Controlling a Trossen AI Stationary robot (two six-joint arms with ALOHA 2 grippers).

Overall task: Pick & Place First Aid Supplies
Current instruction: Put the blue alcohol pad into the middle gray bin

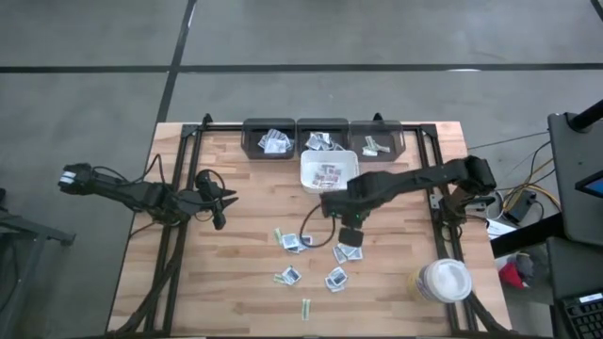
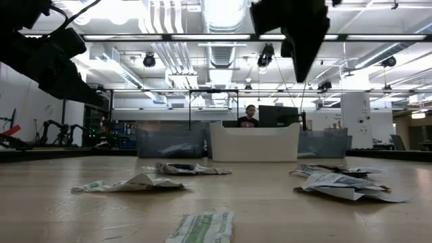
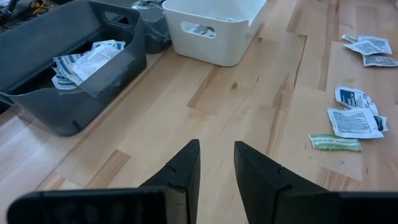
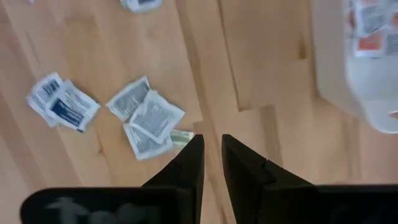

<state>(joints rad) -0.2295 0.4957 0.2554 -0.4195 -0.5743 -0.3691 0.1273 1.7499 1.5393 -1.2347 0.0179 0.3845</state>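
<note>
wooden slatted table (image 1: 236,273) first; square white plastic tray (image 1: 329,170) sits at its back. right gripper (image 1: 330,204) hangs just beside the tray, jaws slightly parted, empty. left gripper (image 1: 222,203) waits well apart, narrowly open. small flat first aid packets (image 1: 320,256) lie scattered near the tray's front.

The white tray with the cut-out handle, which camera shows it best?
The left wrist view: the white tray is near, showing its handle slot and packets through it. The high view shows the tray small from above, with red-printed packets inside. The low view shows only its side wall; the right wrist view only a blurred corner.
</note>
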